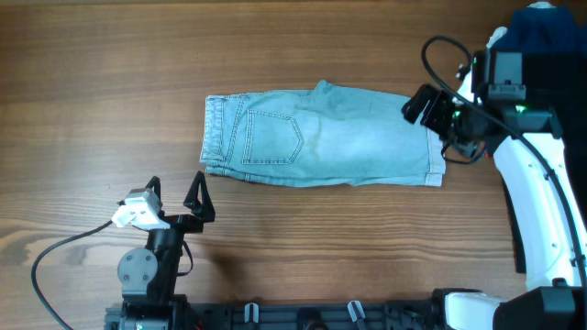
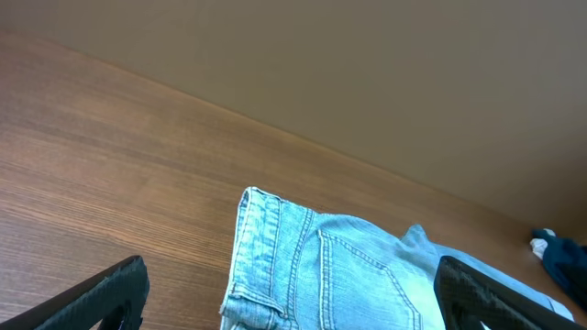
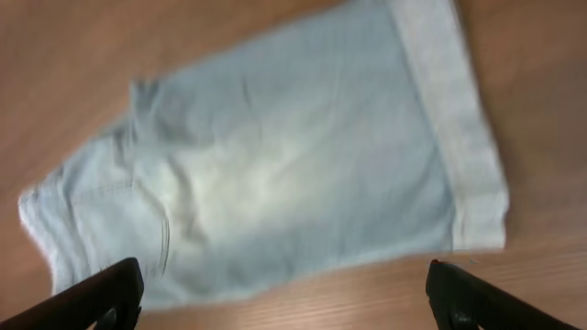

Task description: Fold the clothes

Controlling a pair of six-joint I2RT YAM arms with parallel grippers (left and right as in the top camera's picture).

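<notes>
Right pincer (image 1: 424,107), nearest the overhead lens, is being held wide open over the hem end of the denim shorts (image 1: 321,137). The wooden desk (image 1: 92,92) is being occupied at its middle by the shorts, which are being shown lying flat, back pocket up. Their long axis is being run side to side, with the waistband pointed toward the left arm's side and the pale hem toward the right. The left pincer (image 1: 175,186) is being held spread wide, apart from the cloth. A dark navy garment (image 1: 541,27) is being seen at the far right corner.
</notes>
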